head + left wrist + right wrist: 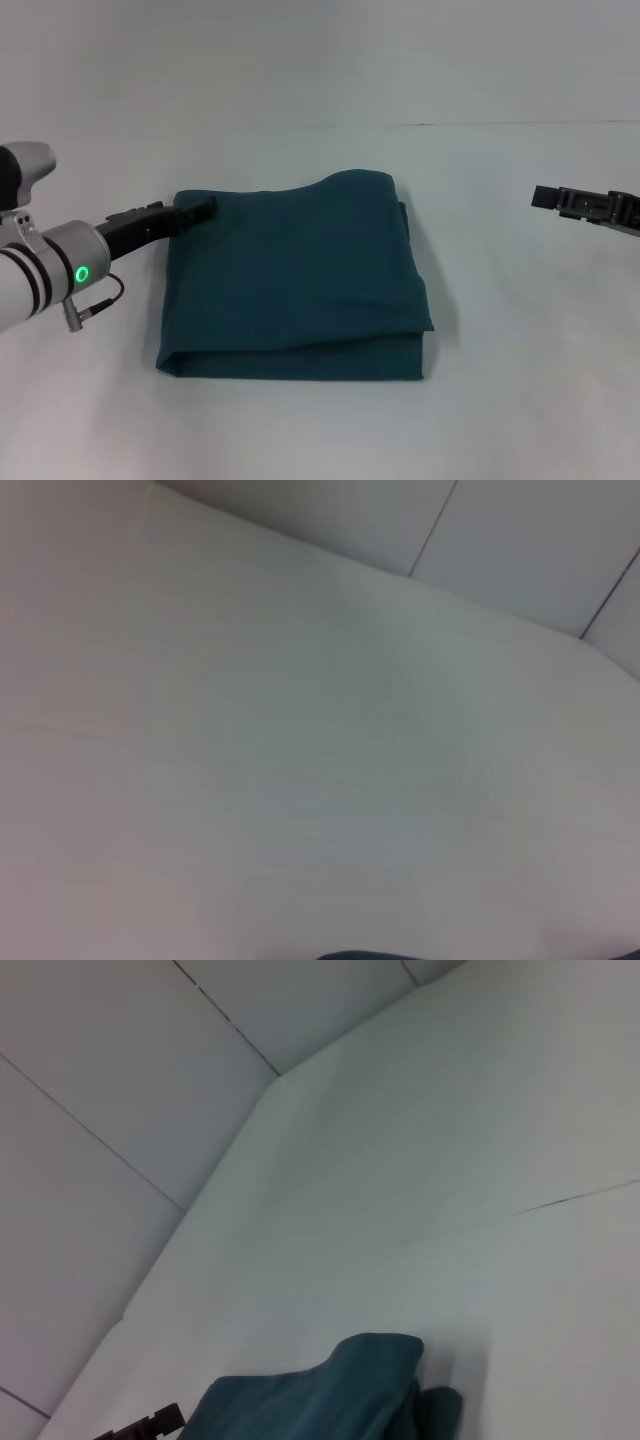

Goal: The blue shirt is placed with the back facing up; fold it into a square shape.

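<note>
The blue shirt (295, 280) lies folded into a rough square at the middle of the white table (520, 400), plain side up; its stacked layers show along the near edge, and a sliver of fabric pokes out at the far right corner; no lettering can be read on it. The left gripper (198, 212) reaches in from the left to the shirt's far left corner, tips touching or just over the cloth; whether they pinch it I cannot tell. The right gripper (541, 197) hangs well apart to the right, partly cut off at the frame edge, its jaws hard to make out. Beyond the table lie pale panels with dark seams.
</note>
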Motion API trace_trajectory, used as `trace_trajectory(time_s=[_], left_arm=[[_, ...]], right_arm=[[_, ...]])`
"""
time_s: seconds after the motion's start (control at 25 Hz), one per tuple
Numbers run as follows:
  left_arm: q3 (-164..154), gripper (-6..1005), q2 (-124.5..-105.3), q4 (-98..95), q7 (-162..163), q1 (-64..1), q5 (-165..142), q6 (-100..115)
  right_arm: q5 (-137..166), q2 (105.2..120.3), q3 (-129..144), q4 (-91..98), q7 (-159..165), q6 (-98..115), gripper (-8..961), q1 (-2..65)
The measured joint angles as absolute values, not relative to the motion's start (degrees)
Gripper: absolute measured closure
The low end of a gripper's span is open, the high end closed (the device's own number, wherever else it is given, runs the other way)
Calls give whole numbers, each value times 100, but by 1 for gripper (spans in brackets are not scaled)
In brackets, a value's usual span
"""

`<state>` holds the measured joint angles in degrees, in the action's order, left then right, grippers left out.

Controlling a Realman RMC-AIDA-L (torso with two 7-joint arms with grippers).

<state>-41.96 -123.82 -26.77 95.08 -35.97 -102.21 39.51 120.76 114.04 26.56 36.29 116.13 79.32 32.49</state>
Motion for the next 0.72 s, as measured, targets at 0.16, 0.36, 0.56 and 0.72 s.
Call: trace_trajectory(time_s=[0.16, 0.36, 0.56, 0.72], left_arm=[[-4204, 92, -12384, -2622, 9476, -3643, -10221, 3825], [-4284, 94, -12384, -2523, 9435, -3705, -10221, 3739], [-4379, 96, -12384, -2501, 9432, -3735, -10221, 3690], [-4486, 97, -12389, -2495, 9433, -3754, -10221, 3687]], right_arm=[[12088, 11418, 2654, 3630, 11620, 7916, 117, 3235], [12087, 11425, 2654, 3623, 11640, 7909, 116, 3210], [12087, 11425, 2654, 3621, 11645, 7909, 116, 3194], [12086, 11433, 2654, 3621, 11645, 7910, 116, 3190]])
